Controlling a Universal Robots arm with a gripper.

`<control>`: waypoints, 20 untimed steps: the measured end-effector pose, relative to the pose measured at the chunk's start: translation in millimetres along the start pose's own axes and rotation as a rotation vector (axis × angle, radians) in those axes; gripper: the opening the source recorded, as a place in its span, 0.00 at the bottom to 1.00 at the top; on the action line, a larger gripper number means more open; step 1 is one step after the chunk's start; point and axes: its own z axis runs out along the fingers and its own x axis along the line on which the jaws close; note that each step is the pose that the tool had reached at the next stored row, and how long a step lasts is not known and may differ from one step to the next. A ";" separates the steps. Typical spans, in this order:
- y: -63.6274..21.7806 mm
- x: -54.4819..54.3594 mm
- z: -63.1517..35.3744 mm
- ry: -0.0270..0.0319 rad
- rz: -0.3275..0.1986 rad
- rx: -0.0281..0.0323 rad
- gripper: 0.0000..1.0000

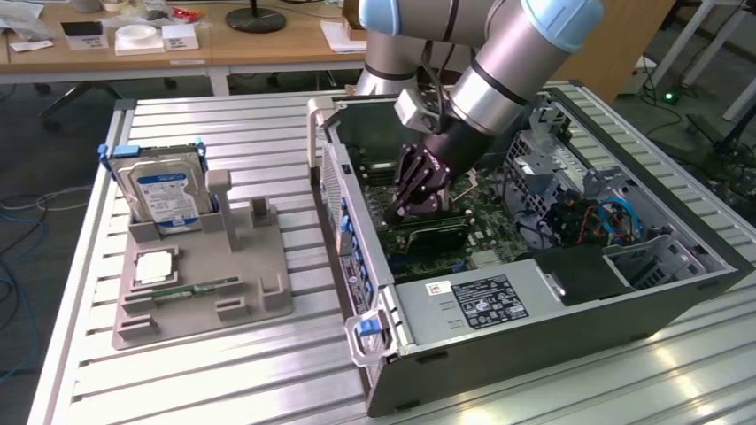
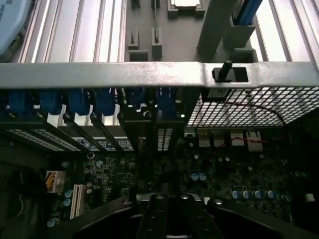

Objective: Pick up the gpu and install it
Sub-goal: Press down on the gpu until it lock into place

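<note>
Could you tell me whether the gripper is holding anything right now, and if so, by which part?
It cannot be told. The gripper is down inside the computer case, just above the motherboard, and a hold is not visible.

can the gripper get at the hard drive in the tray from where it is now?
Probably not directly. The gripper is down inside the open computer case, over the motherboard, and the case wall stands between it and the hard drive; it would need to lift out first.

Wooden desks (image 1: pixel 236 44) behind slatted metal table (image 1: pixel 236 372); grey floor.
</note>
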 end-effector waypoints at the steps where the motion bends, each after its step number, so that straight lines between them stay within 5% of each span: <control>1: 0.0 -0.5 0.1 -0.0003 -0.001 0.0180 0.10; 17: 0.0 -7.1 0.7 -0.0067 -0.011 0.3056 0.10; 19: -0.1 -7.2 0.9 -0.0075 -0.011 0.3287 0.10; 20: -0.2 -7.2 1.0 -0.0077 -0.011 0.3302 0.10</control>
